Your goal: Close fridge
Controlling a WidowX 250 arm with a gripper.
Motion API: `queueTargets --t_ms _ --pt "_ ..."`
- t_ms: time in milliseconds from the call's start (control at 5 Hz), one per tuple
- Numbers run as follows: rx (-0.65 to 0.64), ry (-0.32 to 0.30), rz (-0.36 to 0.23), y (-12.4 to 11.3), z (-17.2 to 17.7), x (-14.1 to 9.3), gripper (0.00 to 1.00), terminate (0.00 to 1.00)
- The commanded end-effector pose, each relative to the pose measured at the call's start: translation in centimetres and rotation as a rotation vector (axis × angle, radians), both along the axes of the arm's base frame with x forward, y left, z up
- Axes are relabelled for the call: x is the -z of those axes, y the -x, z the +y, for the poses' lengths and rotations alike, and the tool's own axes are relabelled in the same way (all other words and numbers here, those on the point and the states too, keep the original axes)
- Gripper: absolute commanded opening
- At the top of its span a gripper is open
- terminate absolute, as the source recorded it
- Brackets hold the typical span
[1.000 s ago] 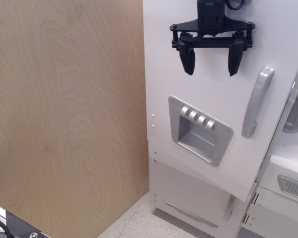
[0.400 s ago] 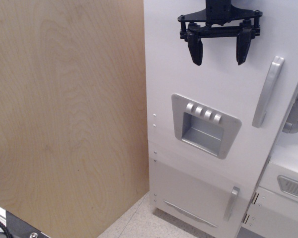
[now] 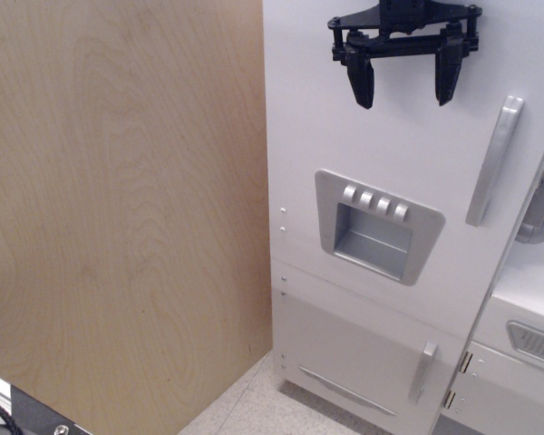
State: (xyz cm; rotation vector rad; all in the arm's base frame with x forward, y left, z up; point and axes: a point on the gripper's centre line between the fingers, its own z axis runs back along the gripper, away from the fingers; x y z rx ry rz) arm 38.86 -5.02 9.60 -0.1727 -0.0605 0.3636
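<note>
Observation.image shows the fridge (image 3: 381, 181) filling the right half of the frame, a tall white cabinet standing beside a pale wood panel (image 3: 118, 208). The large door (image 3: 390, 163) lies close to flush with the cabinet front; its lower edge sits just above the smaller lower door (image 3: 363, 353), and no gap along its free side can be confirmed from this angle. The gripper (image 3: 403, 86) hangs at the top of the frame in front of the upper part of that door, fingers pointing down. The fingers (image 3: 360, 83) stand wide apart and hold nothing. Whether the tips touch the door face cannot be told. The door surface lies directly behind the fingers, so any closing push would run straight into the panel. The grey bar handle (image 3: 494, 161) stands to the right of the gripper, its long axis near vertical with a slight lean, apart from the nearer finger. The recessed dispenser panel (image 3: 376, 227) lies below the fingers, well clear of them. Judgement: the door appears shut or nearly so; a final press, if needed, belongs on the handle side.
</note>
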Motion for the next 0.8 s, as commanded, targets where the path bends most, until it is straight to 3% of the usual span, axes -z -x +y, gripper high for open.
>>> queueTargets --t_ms 0,200,400,600 --pt "0.031 0.003 -0.072 0.8 0.4 -2.1 1.0 0.0" --pt "0.106 -0.021 -0.065 4.7 -0.1 -1.7 1.0 0.0" --pt "0.141 -0.021 -0.056 7.0 -0.1 -1.6 1.0 0.0" --pt "0.141 -0.021 -0.056 7.0 -0.1 -1.6 1.0 0.0"
